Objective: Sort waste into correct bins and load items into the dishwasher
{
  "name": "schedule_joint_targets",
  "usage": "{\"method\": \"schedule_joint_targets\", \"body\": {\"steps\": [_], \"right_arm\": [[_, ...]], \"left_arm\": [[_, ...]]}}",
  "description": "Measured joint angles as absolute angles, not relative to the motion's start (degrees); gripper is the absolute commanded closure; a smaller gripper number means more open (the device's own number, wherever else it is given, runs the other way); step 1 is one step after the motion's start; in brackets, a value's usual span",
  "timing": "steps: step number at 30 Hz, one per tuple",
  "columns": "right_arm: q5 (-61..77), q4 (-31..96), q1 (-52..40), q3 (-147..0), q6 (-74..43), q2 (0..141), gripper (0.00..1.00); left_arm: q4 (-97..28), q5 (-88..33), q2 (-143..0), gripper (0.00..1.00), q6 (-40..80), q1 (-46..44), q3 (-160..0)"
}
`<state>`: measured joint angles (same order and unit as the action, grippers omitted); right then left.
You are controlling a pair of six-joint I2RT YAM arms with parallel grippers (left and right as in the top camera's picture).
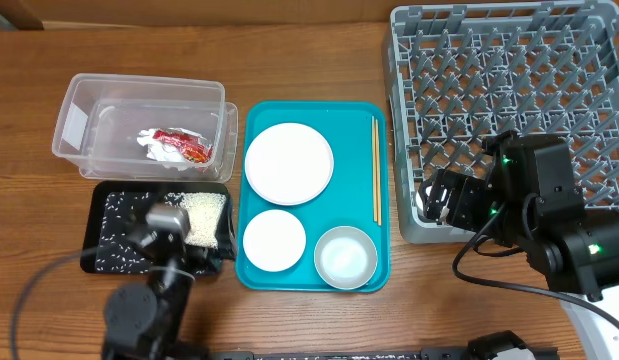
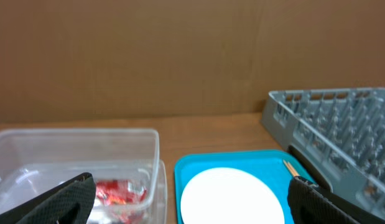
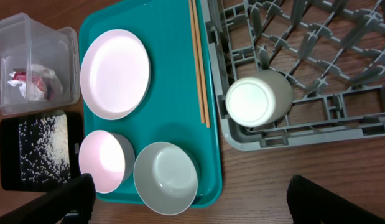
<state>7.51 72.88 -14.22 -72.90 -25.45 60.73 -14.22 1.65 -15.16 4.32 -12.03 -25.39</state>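
Observation:
The red-and-white wrapper [image 1: 179, 145] lies in the clear tub [image 1: 79, 105]. Rice [image 1: 203, 216] is heaped and scattered in the black tray [image 1: 104, 235]. The teal tray [image 1: 257, 120] holds the large plate [image 1: 288, 163], small cup [image 1: 274, 240], bowl [image 1: 345, 256] and chopsticks [image 1: 376, 170]. Another small cup [image 3: 257, 101] lies in the grey dish rack [image 1: 509, 80] near its front-left corner. My left gripper [image 2: 192, 202] is open and empty, above the black tray and facing the tub and plate. My right gripper [image 3: 189, 202] is open and empty over the rack's edge, just short of the cup.
The wooden table [image 1: 319, 320] shows along the front edge and between the teal tray and the rack. A cardboard wall [image 2: 192, 56] stands behind the table. My right arm's cable [image 1: 509, 285] trails across the table at the front right.

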Motion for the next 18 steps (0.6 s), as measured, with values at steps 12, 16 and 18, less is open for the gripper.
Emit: {"method": "schedule_joint_targets", "body": {"steps": [12,16,18], "right_arm": [[7.5,72.9,-14.2,-72.9,-25.4,60.7,0.0],[7.5,72.9,-14.2,-72.9,-25.5,60.7,0.0],[7.5,72.9,-14.2,-72.8,-25.5,60.7,0.0]], "left_arm": [[-7.4,0.4,-1.0,0.0,4.3,-12.0,-4.6],[-4.8,-0.1,-1.0,0.0,4.3,-12.0,-0.7],[-4.6,-0.4,-0.9,0.0,4.3,-12.0,-0.7]]}}
